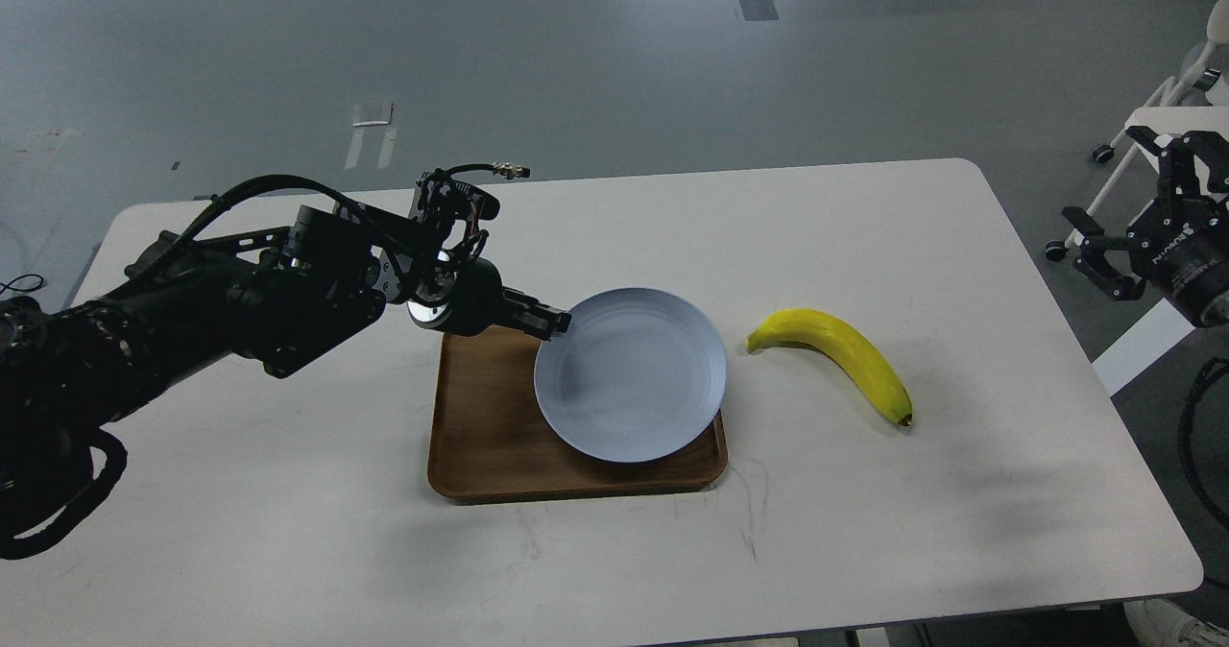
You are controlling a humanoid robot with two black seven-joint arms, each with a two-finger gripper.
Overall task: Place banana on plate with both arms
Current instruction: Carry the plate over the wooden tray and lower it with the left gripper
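Note:
The pale blue-grey plate point(629, 374) is over the right half of the brown wooden tray point(480, 436), tilted slightly; I cannot tell if it rests on the tray. My left gripper point(557, 322) is shut on the plate's upper left rim. The yellow banana point(845, 354) lies on the white table right of the tray, stem end toward the plate, dark tip to the lower right. My right gripper point(1119, 210) is open and empty, off the table's right edge, far from the banana.
The white table point(864, 532) carries the tray at centre. A second white surface point(1138, 330) and a wheeled stand point(1104, 153) are beyond the table's right edge near my right arm. Grey floor lies behind.

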